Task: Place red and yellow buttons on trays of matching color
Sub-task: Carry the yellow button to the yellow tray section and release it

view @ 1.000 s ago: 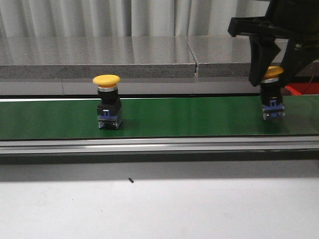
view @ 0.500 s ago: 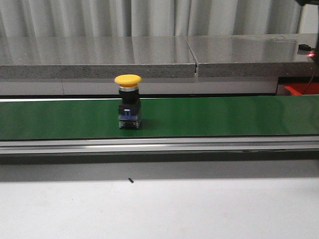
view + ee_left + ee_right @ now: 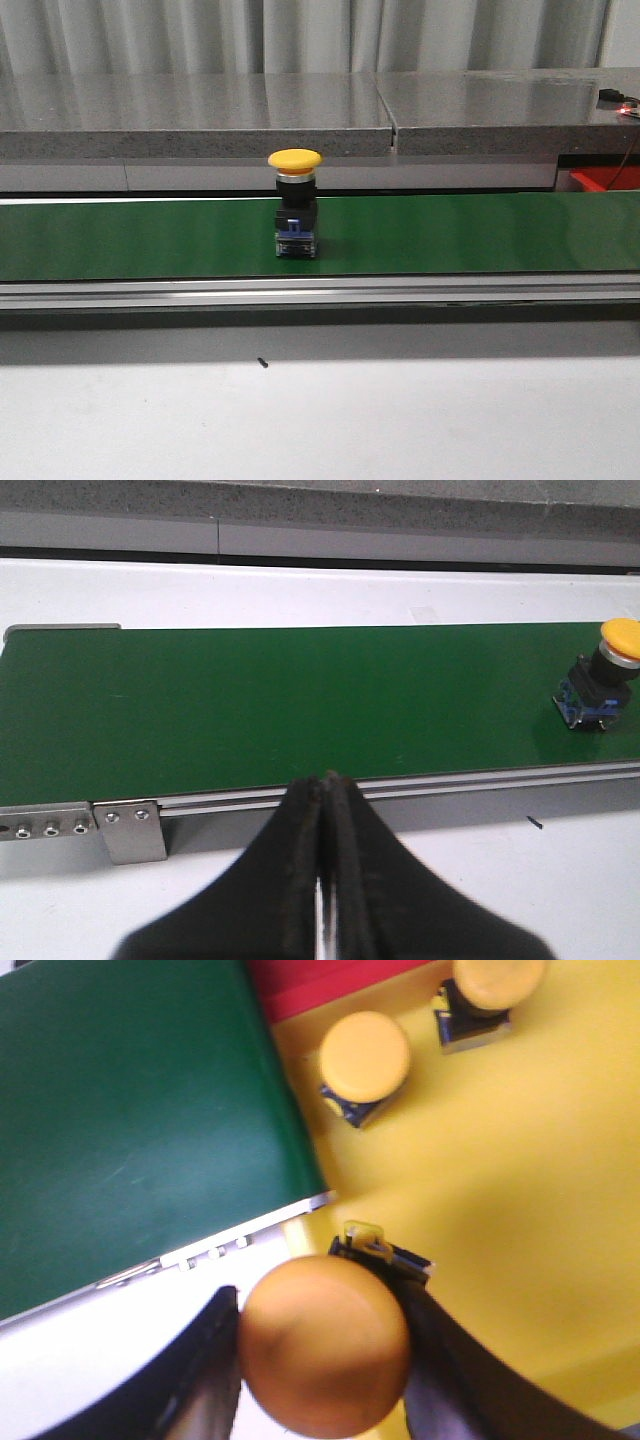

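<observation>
Only the right wrist view showed the right gripper [image 3: 322,1345] clamping a yellow button [image 3: 324,1346] above the yellow tray [image 3: 520,1210]; the left gripper [image 3: 322,820] was closed, empty.

Upright yellow button [image 3: 295,204] mid-belt; another [image 3: 325,1342] hand-clamped over yellow tray [image 3: 520,1210].

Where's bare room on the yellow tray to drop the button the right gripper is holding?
Yellow tray is bare across its middle, between the held button in the right gripper and the two parked buttons. It is crowded only near those two, by the red strip and the belt.
</observation>
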Action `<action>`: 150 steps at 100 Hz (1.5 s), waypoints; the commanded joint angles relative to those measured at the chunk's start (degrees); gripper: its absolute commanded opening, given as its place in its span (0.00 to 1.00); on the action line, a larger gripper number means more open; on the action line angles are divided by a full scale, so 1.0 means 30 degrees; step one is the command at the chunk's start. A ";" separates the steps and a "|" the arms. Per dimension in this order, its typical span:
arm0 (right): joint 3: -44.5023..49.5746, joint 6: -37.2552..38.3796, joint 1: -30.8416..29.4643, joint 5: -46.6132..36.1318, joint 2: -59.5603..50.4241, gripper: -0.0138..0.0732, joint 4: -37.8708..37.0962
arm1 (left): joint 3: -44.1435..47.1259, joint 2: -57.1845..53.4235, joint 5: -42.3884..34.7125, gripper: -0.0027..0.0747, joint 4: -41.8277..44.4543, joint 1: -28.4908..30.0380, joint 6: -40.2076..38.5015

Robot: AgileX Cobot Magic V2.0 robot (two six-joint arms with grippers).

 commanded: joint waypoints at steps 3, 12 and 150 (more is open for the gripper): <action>0.0122 -0.0352 -0.1499 -0.1743 -0.0485 0.39 0.0203 | -0.0526 0.0063 -0.1534 0.01 -0.0081 -0.0107 -0.0102; 0.0870 -0.0352 -0.2776 -0.2857 -0.0461 0.39 0.0595 | -0.0526 0.0063 -0.1534 0.01 -0.0081 -0.0107 -0.0102; 0.2958 -0.0371 -0.4782 -0.8020 0.1773 0.81 0.3126 | -0.0526 0.0063 -0.1534 0.01 -0.0081 -0.0107 -0.0102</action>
